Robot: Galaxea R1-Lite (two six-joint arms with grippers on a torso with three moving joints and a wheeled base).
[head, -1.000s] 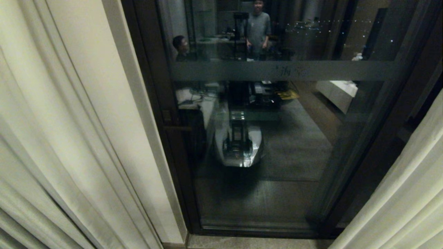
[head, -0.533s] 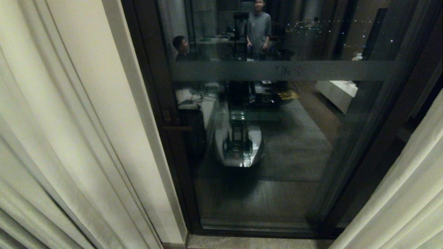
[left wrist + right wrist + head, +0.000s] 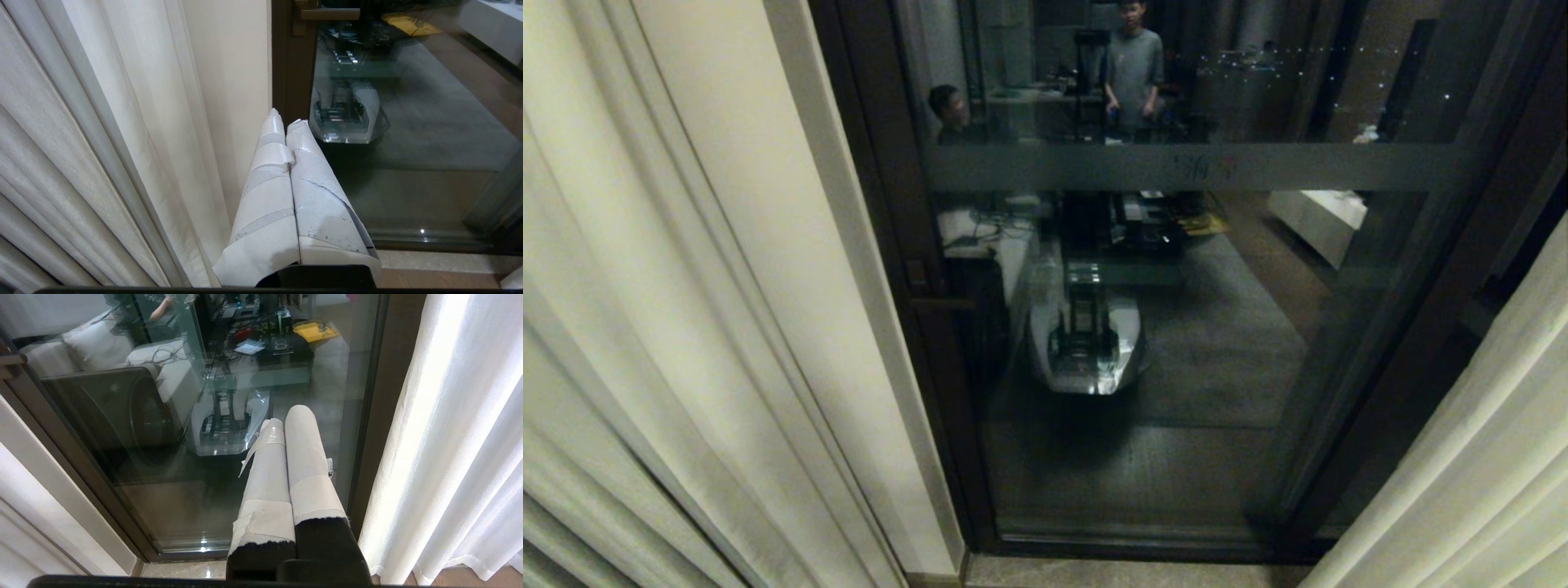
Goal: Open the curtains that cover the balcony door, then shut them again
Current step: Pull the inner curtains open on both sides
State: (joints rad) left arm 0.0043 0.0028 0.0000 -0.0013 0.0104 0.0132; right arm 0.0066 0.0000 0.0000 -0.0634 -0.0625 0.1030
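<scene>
Cream curtains (image 3: 645, 327) sit parted either side of our grippers w/ balcony door (image 3: 1176, 327) glass bare ahead, nothing moved in last sec, left gripper (image 3: 284, 116) & right gripper (image 3: 288, 416) both clamped empty, so closing pull not started.

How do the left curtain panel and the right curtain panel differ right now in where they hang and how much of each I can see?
The left curtain panel hangs beside a cream wall strip, clear of the balcony door; the right curtain panel hangs right at the door's dark frame. The left one fills far more of the head view; the right one shows only in the lower corner. Both are cream, pleated and drawn aside, and neither shut gripper, left or right, holds fabric.
</scene>
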